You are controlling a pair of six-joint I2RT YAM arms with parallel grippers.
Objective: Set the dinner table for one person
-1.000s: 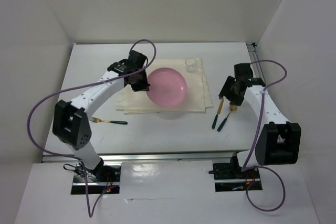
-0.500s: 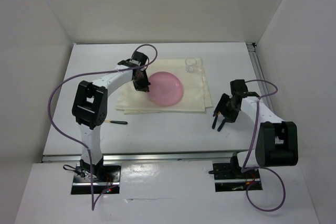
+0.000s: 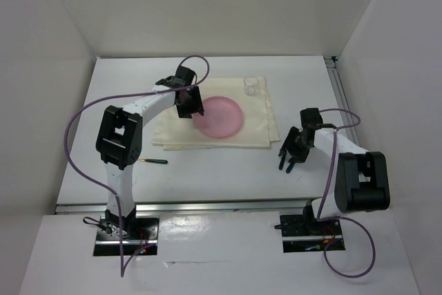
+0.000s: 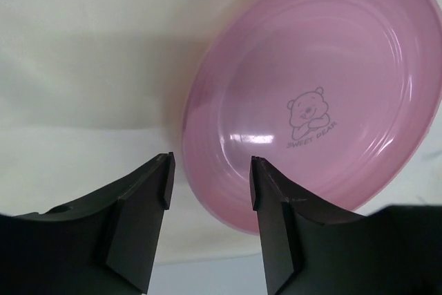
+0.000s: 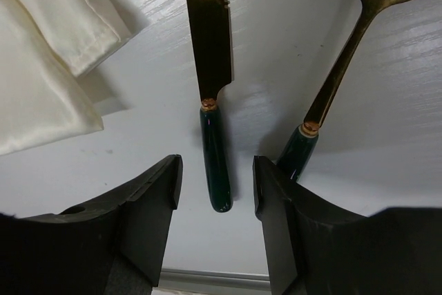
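A pink plate (image 3: 222, 117) (image 4: 311, 88) with a bear print lies flat on the cream cloth mat (image 3: 257, 128) on the dinner table (image 3: 207, 181). My left gripper (image 3: 189, 109) (image 4: 210, 181) hangs open at the plate's left rim; the rim shows between its fingers, untouched. To the right of the mat lie a gold knife (image 5: 211, 53) and a gold spoon (image 5: 349, 46), both with dark green handles. My right gripper (image 3: 291, 150) (image 5: 217, 184) is open low over them, its fingers on either side of the knife handle's end (image 5: 217, 170).
A small clear glass (image 3: 251, 86) stands on the mat's far right corner. A gold fork with a dark handle (image 3: 148, 161) lies on the table left of the mat, near the left arm's upright link. A metal rail (image 3: 336, 94) runs along the table's right edge.
The plate came down from a tilt to lie flat on the mat, and my left gripper opened and let it go. My right gripper sank toward the knife and spoon handles.
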